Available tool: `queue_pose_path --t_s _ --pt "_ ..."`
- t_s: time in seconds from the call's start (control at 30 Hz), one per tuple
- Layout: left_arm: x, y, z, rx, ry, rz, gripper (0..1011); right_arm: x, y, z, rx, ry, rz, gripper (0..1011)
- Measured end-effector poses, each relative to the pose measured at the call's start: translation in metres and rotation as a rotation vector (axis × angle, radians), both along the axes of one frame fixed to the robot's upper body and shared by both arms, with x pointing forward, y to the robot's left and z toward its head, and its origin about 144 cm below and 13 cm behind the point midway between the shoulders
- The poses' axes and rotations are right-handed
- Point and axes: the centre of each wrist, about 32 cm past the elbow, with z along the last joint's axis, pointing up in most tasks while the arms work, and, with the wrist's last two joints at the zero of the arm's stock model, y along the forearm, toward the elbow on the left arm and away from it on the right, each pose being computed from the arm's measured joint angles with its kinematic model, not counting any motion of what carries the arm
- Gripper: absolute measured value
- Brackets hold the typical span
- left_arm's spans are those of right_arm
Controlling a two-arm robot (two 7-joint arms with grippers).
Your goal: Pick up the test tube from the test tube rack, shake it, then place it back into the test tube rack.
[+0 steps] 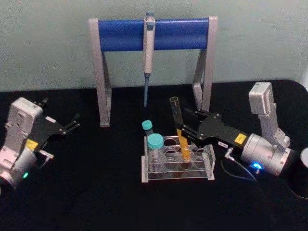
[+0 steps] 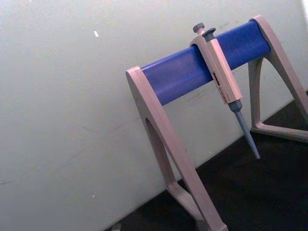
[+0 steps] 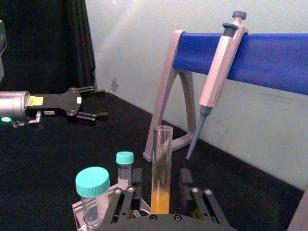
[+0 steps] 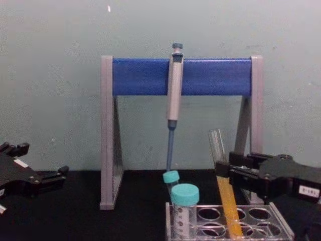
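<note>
Fig. — Right claw at the rack, four views.

Right claw [image 1: 183,122]: I am reaching in from the right over the rack's right end. My fingers are spread and straddling the test tube [image 1: 175,111]; released, not clamping.

Grip detail: the right wrist view is showing what the head view is hiding, a slim gap on each side btw. my fingers [image 3: 137,185] and the test tube [image 3: 161,159].

Test tube: it is standing in the test tube rack [image 1: 204,168], foot in a hole near the middle, top leaning toward my left. Which row, I cannot tell.

Liquid: the chest view is giving the side-on look. Orange-yellow liq. is filling the lower half of the test tube [image 4: 228,201]; the upper half is clear, mouth uncapped.

Rack: clear, w/ two rows of holes, sitting on the black table [image 1: 96,197] in front of the pipette stand [image 1: 154,33].

Teal-capped tubes: two are sitting at the rack's left end, the larger [image 1: 155,142] nearer me, the smaller [image 1: 147,126] behind.

Left claw [image 1: 72,126]: I am holding it idle well to the left, fingers apart, gripping nothing. The right wrist view is showing it side-on [image 3: 91,103].

Pipette [image 1: 148,53]: it is hanging tip-down from the stand's blue bar.

Left wrist view: it is taking in the stand [image 2: 192,72] & pipette [image 2: 220,72] against the pale wall.
</note>
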Motion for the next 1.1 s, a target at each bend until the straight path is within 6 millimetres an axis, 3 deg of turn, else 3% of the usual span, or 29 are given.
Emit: queue_pose_path --t_s 0.53,1.1 --pt "0.0000 0.0000 0.0000 0.000 0.000 0.000 1001 0.0000 0.0000 0.0000 0.000 0.000 0.000 977" --pt "0.0000 0.0000 0.0000 0.000 0.000 0.000 1001 -0.0022 -0.0038 0.0058 0.048 -0.038 -0.009 1000"
